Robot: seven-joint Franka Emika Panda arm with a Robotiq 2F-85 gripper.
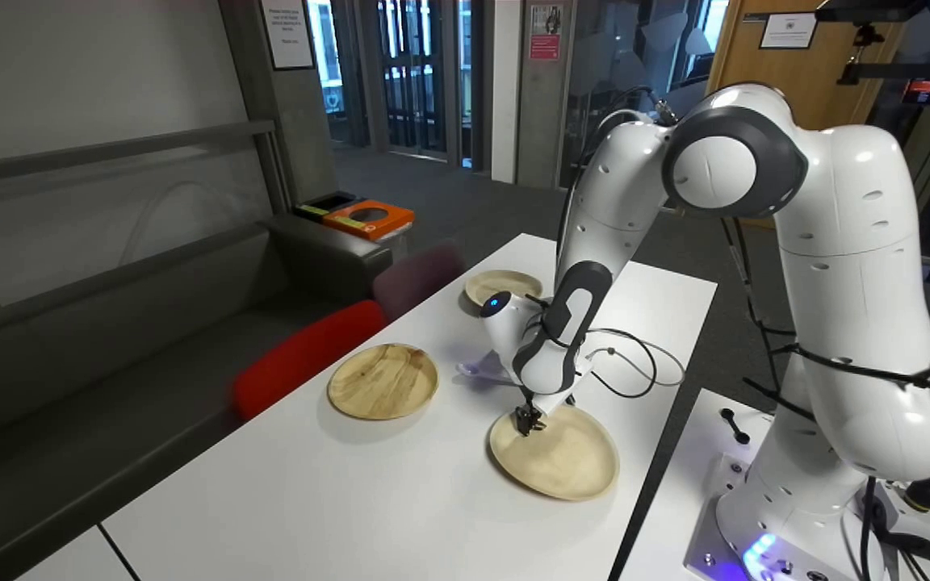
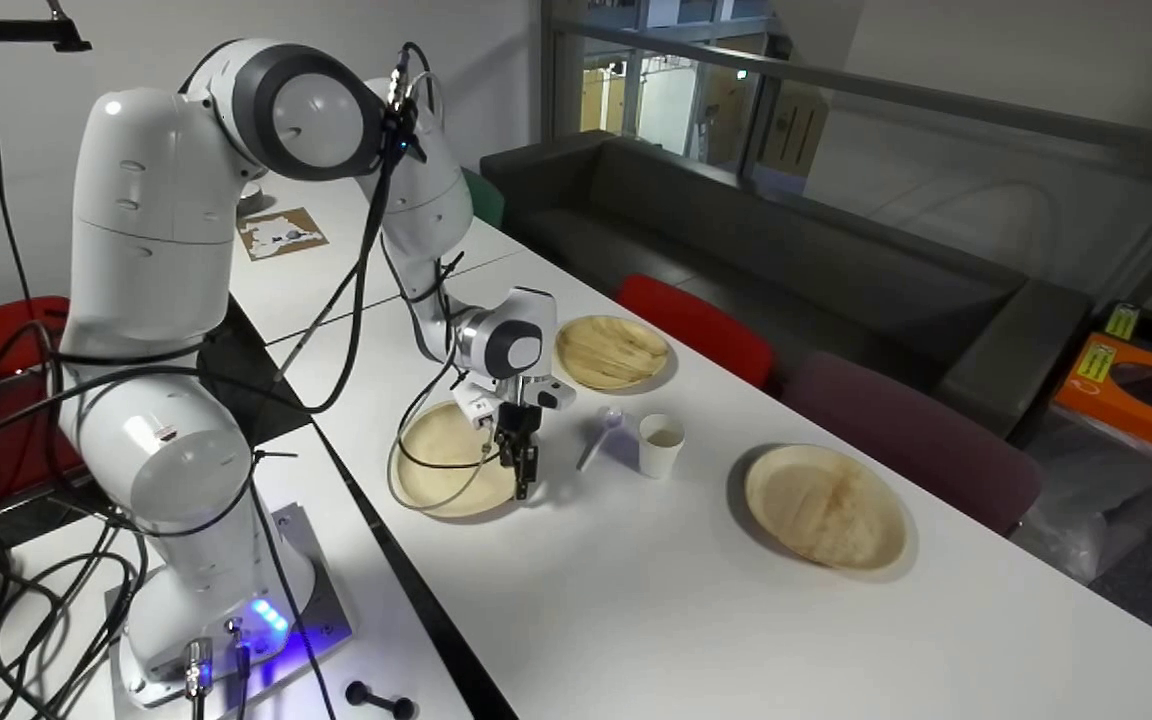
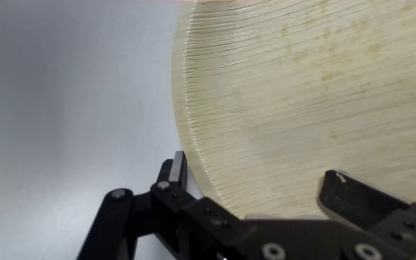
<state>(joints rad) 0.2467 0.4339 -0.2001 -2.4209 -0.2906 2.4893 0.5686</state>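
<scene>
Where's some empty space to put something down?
The table has two bare patches: between the plate by the purple chair and the dark gap; and between the streaky plate by the red chair and the seam. It's crowded around the gripper, third plate, spoon and cup.

**Hand point(image 3: 255, 168) straddles the rim of a pale plate point(image 3: 302, 108)**

The dark fingers point(image 3: 352, 200) stand wide apart: one outside the rim, over the table point(image 3: 67, 108), the other over the plate's inner face. It is hard to tell whether the outer fingertip touches the rim. Fine ridges line the plate's edge, and small brownish specks mark its grained surface.
</scene>
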